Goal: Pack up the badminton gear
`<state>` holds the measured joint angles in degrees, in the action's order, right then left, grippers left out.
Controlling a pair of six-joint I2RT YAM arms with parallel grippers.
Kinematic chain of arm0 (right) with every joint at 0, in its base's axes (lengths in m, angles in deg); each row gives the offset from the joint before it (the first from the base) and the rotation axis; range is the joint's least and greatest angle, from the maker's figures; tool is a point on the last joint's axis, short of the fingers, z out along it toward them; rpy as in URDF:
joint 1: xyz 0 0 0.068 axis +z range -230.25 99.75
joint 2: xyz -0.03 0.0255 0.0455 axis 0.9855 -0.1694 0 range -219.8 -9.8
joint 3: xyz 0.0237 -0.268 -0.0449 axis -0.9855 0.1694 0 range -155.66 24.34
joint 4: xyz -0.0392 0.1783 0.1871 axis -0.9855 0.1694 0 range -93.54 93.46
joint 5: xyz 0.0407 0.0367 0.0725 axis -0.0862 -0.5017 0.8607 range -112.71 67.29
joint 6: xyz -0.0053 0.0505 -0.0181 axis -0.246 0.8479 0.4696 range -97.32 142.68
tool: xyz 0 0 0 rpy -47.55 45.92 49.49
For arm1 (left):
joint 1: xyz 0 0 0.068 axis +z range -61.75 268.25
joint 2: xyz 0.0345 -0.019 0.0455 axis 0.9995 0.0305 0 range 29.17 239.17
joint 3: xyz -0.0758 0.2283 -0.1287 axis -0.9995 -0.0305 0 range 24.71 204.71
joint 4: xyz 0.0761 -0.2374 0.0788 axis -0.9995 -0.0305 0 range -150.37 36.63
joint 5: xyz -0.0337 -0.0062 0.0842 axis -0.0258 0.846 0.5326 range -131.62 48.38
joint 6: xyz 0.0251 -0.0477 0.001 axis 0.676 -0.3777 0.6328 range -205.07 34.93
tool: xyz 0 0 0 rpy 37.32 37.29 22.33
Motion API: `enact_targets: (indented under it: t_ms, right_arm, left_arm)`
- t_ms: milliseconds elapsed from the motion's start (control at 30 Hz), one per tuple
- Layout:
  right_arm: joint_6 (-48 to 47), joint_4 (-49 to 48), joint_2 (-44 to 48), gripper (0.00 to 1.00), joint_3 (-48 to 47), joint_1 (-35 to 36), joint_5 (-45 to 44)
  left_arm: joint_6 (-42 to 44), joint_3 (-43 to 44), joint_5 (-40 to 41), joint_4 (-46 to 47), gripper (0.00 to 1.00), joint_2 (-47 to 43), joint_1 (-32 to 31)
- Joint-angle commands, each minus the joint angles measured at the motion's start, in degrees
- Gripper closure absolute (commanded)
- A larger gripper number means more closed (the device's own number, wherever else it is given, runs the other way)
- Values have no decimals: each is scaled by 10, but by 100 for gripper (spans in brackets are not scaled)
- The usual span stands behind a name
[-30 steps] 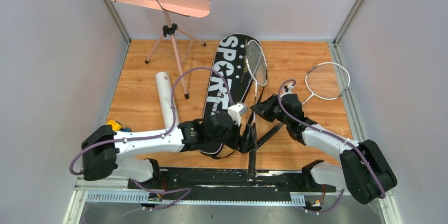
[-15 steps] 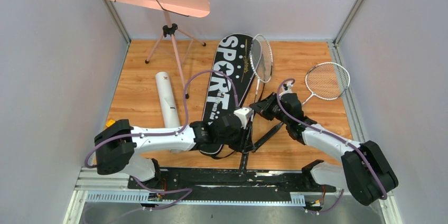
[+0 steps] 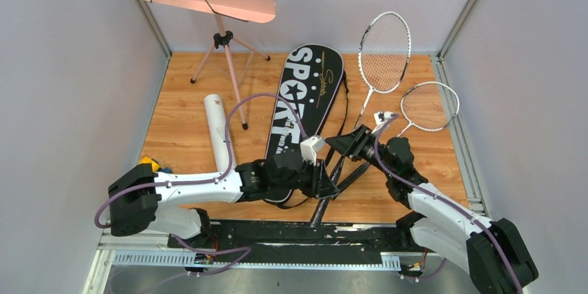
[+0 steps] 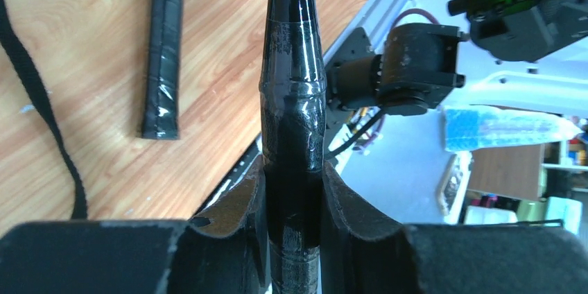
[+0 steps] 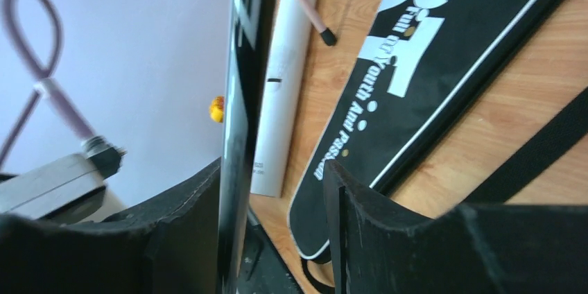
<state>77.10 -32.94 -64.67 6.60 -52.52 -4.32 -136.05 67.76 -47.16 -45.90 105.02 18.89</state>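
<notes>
I'm holding one racket (image 3: 383, 51) up by its handle (image 4: 292, 100), left jaws clamping it, right jaws standing open around it. The other racket (image 3: 430, 107) and the tube (image 3: 220, 131) are lying on the surface (image 3: 184, 138) beside the bag (image 3: 305, 93). Nothing's looking packed yet.

This is a robotics lab, with a walled test booth in it. The wood-grain table (image 3: 180, 134) is boxed in on three sides by plain pale panels (image 3: 62, 79) held in aluminium posts (image 3: 142, 4). Bolted along the table's near edge is a black rail (image 3: 277, 233) carrying a white left arm (image 3: 201, 184) and right arm (image 3: 444, 205), purple cables (image 3: 232, 117) looping off them. Beyond that edge stand a brown cabinet (image 4: 503, 173) and a blue-wrapped bundle (image 4: 499, 127).
</notes>
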Motion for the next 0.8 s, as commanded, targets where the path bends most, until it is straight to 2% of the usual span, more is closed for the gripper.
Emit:
enact_targets:
  t_ms: [0, 267, 367, 533, 600, 667, 700, 733, 767]
  right_arm:
    - [9, -102, 47, 50, 39, 3, 49]
    - [53, -139, 143, 60, 72, 2, 53]
    - [79, -162, 143, 64, 81, 2, 53]
    - [101, -188, 118, 65, 82, 2, 67]
    - [108, -203, 112, 73, 86, 3, 65]
    - [111, -208, 111, 90, 89, 2, 61]
    - [110, -209, 112, 95, 89, 2, 59]
    - [109, -209, 112, 100, 89, 2, 57]
    - [108, -207, 114, 100, 89, 2, 53]
  left_arm:
    - [-51, -21, 15, 125, 100, -47, -2]
    - [-90, -43, 34, 167, 100, -91, -2]
    - [-95, -45, 36, 171, 100, -94, -2]
    - [-100, -44, 22, 193, 100, -79, -2]
    - [-103, -42, 15, 199, 100, -70, -2]
    - [-106, -39, 10, 203, 97, -62, -2]
    - [-106, -37, 9, 202, 93, -58, -2]
    - [-106, -37, 9, 200, 82, -56, -2]
    - [-105, -36, 10, 192, 76, -55, -2]
